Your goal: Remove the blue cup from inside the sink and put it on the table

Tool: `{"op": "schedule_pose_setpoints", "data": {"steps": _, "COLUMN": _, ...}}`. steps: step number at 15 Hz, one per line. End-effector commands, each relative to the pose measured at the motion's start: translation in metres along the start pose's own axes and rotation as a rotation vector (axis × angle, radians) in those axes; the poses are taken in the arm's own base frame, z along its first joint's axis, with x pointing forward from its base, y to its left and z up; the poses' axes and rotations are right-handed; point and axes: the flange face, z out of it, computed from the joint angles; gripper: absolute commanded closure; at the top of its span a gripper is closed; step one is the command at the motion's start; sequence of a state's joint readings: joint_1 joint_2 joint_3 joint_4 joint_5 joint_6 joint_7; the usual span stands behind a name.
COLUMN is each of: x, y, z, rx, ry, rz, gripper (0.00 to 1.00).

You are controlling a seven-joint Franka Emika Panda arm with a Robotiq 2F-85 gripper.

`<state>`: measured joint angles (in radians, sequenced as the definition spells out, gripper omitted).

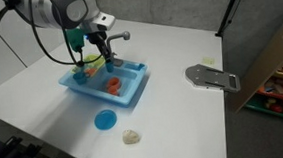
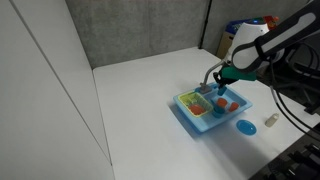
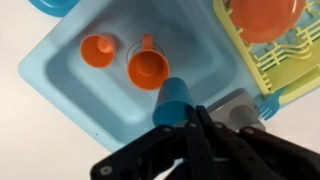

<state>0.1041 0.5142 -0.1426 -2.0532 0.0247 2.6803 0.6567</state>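
In the wrist view my gripper is shut on the small blue cup, with the finger tips pinching its wall. The cup hangs over the light-blue sink, near its grey faucet base. In both exterior views the gripper is low over the sink, which stands on the white table. I can make out the cup in the exterior views.
Two orange cups lie in the basin. A yellow rack with an orange plate fills the side compartment. A flat blue disc and a beige lump lie in front of the sink. A grey metal plate lies farther off.
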Motion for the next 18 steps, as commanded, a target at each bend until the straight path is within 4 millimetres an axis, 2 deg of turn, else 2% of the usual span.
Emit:
{"op": "schedule_pose_setpoints", "data": {"steps": 1, "x": -0.018, "y": 0.018, "z": -0.041, "rx": -0.004, "ry": -0.003, "rz": -0.014, "gripper": 0.97}}
{"op": "schedule_pose_setpoints", "data": {"steps": 5, "x": -0.035, "y": 0.044, "z": -0.064, "rx": -0.019, "ry": 0.007, "rz": -0.02, "gripper": 0.97}}
{"op": "schedule_pose_setpoints", "data": {"steps": 8, "x": -0.049, "y": 0.073, "z": -0.07, "rx": -0.041, "ry": 0.004, "rz": -0.013, "gripper": 0.97}}
{"op": "schedule_pose_setpoints", "data": {"steps": 13, "x": -0.071, "y": 0.122, "z": -0.068, "rx": -0.085, "ry": -0.012, "rz": 0.016, "gripper": 0.97}}
{"op": "schedule_pose_setpoints", "data": {"steps": 18, "x": -0.075, "y": 0.16, "z": -0.05, "rx": -0.112, "ry": -0.001, "rz": 0.085, "gripper": 0.97}}
